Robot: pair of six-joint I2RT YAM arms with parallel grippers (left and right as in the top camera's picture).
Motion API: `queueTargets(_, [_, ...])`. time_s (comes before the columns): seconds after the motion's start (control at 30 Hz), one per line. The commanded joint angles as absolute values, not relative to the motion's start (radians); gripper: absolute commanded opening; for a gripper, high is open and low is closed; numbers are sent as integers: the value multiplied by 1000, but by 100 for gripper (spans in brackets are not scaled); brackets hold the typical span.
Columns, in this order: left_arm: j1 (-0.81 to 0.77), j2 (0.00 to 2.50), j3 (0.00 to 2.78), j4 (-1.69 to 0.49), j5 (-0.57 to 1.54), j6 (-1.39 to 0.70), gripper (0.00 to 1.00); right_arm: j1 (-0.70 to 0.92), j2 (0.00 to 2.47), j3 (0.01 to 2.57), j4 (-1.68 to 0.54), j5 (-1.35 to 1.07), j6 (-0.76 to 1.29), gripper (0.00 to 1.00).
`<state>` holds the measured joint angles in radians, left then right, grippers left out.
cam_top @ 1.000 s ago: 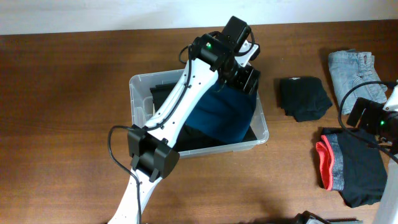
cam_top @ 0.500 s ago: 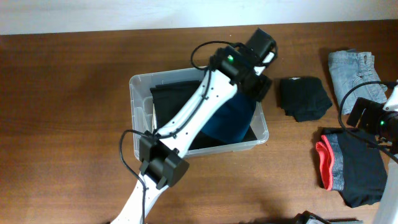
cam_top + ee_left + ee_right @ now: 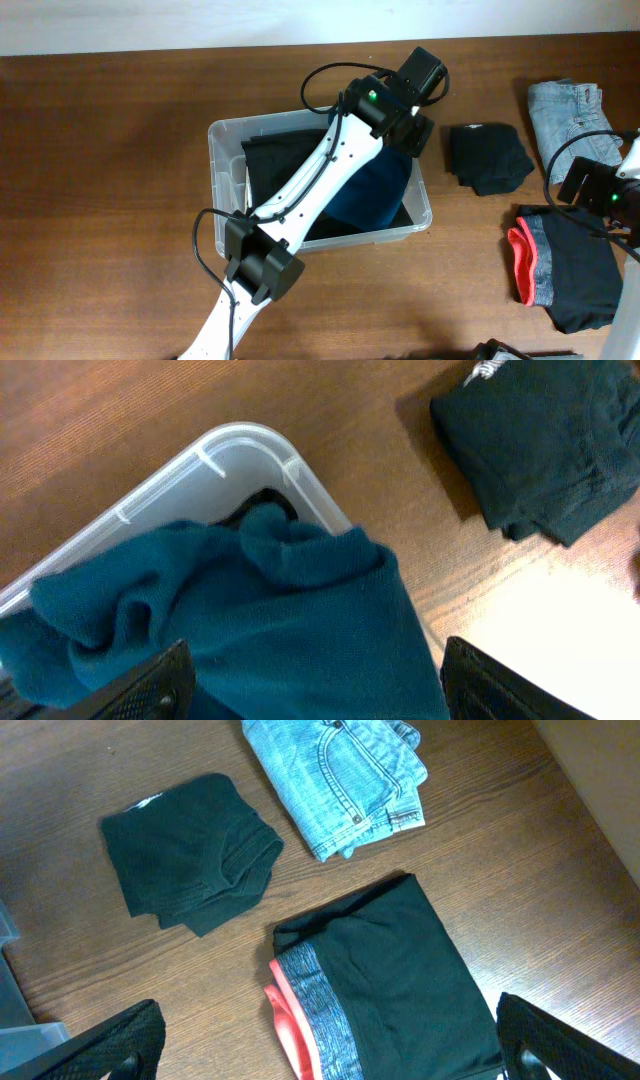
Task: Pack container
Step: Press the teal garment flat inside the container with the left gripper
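Observation:
The container (image 3: 222, 160) is a clear plastic bin in the middle of the table. It holds a black garment (image 3: 272, 155) and a teal garment (image 3: 372, 195) that drapes against its right wall. My left gripper (image 3: 412, 135) hovers over the bin's far right corner. In the left wrist view it (image 3: 320, 695) is open with the teal garment (image 3: 250, 600) lying below and between the fingers, beside the bin's corner (image 3: 250, 442). My right gripper (image 3: 590, 190) is open and empty above black shorts (image 3: 400, 970); it also shows in the right wrist view (image 3: 335, 1050).
A folded black garment (image 3: 488, 157) lies just right of the bin. Folded jeans (image 3: 567, 112) lie at the far right. Black shorts with a red and grey waistband (image 3: 560, 265) lie at the right front. A bin corner (image 3: 12, 1020) shows at the right wrist view's left edge.
My left arm turned its gripper almost in place near the bin's far right corner, and is still moving slowly. The teal garment stays in the bin. The right arm has not moved.

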<state>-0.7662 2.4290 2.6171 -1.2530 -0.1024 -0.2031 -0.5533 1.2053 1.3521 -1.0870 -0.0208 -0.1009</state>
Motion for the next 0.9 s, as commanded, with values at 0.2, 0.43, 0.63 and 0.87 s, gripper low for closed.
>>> queueTargets(0.2, [-764,2478,2639,-1230,-128,-224,79,-557,1201,1362,-1084,-23,-92,98])
queueTargets(0.43, [-766,2513,2639,-1225,-128,-254,79,-557,1201,1362,-1084,-23,-92,98])
queueTargets(0.63, [-766,2514,2639,-1216,-129,-254,76,-557,1201,1362,-1084,-23,-92,98])
queueTargets(0.87, [-766,2514,2639,-1235,-203,-254,61,-557,1201,1362,-1084,-23,-92,98])
